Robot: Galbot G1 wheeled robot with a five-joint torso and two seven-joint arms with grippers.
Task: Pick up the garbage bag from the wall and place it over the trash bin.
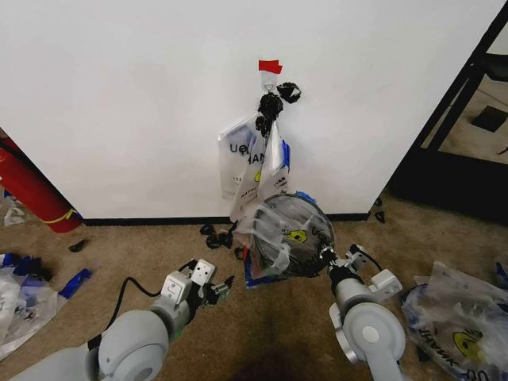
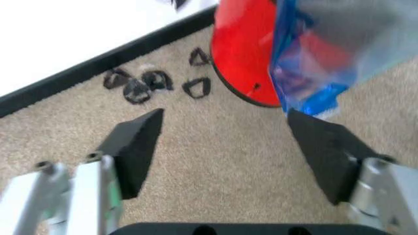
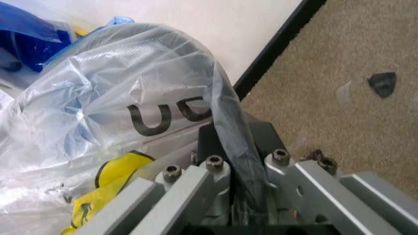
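My right gripper [image 3: 245, 169] pinches the garbage bag [image 1: 274, 230] draped over the trash bin [image 1: 305, 254]. My left gripper [image 2: 225, 147] gapes empty, bin just ahead.

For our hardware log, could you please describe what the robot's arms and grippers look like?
Both arms are smooth light-grey tubes with round joint caps. The left gripper has silver metal brackets carrying black wedge-shaped pads, with a black cable along the forearm. The right gripper has silver bolted finger bars.
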